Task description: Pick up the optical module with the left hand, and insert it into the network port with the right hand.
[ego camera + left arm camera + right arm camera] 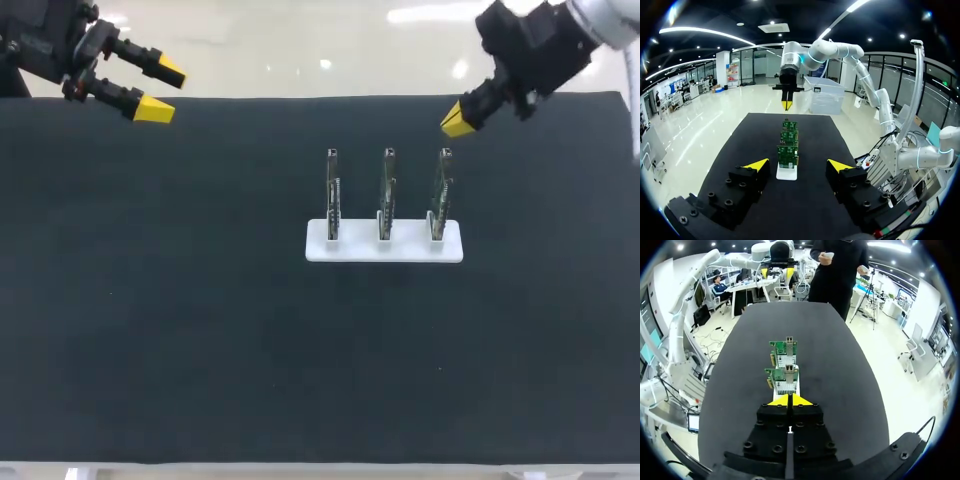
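Head view: three green circuit boards (387,195) stand upright in a row in slots of a white rectangular holder (383,243) mid-table on the black mat (200,330). We can't pick out a separate optical module or tell whether any port is filled, so this fits either end of the job. Our left gripper (152,90) hangs over the far left corner, spread wide, empty. Our right gripper (458,122) hovers behind the rightmost board, tips together, holding nothing

Left wrist view: yellow tips apart, boards well ahead, broad faces toward us

Right wrist view: tips closed, nearest board (782,380) just ahead; metal ports on top, contents unclear
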Robot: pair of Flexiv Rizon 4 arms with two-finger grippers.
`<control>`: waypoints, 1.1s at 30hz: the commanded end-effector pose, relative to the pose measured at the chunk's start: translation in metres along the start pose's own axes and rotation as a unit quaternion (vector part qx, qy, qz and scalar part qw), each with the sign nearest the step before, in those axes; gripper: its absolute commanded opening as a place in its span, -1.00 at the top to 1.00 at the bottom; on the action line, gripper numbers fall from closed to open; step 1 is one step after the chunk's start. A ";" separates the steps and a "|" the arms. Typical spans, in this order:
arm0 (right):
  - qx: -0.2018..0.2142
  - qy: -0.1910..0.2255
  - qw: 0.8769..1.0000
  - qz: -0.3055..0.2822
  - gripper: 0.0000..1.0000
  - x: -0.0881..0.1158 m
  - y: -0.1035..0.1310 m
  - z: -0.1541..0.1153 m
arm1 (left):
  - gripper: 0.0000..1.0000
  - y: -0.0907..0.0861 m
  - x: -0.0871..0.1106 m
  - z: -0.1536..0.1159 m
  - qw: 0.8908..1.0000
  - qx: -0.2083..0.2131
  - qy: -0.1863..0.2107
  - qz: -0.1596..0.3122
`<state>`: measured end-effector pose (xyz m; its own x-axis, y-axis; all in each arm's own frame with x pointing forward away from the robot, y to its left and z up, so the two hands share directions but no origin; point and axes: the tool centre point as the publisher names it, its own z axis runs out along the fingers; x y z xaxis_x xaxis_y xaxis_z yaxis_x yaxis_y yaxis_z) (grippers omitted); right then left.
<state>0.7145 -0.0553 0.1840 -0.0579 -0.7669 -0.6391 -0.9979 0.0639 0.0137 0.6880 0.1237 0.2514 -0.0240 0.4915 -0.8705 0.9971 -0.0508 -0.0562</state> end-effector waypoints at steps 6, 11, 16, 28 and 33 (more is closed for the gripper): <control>-0.015 0.008 1.000 0.001 1.00 0.001 0.002 -0.054 | -1.00 0.001 -0.001 0.001 1.000 0.000 0.002 -0.001; -0.023 0.008 1.000 0.001 1.00 0.000 0.006 -0.076 | -1.00 0.001 -0.001 0.001 1.000 0.000 0.002 -0.001; -0.030 -0.001 1.000 0.009 0.65 -0.005 0.008 -0.086 | -1.00 0.001 -0.001 0.001 1.000 0.000 0.002 -0.001; -0.030 -0.001 1.000 0.009 -1.00 -0.005 0.008 -0.086 | -1.00 0.001 -0.001 0.001 1.000 0.000 0.002 -0.001; -0.030 -0.001 1.000 0.009 -1.00 -0.005 0.008 -0.086 | -1.00 0.001 -0.001 0.001 1.000 0.000 0.002 -0.001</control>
<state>0.7042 -0.1064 0.2535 -0.0752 -0.7652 -0.6394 -0.9967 0.0383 0.0714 0.6880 0.1236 0.2514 -0.0240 0.4915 -0.8705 0.9971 -0.0509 -0.0562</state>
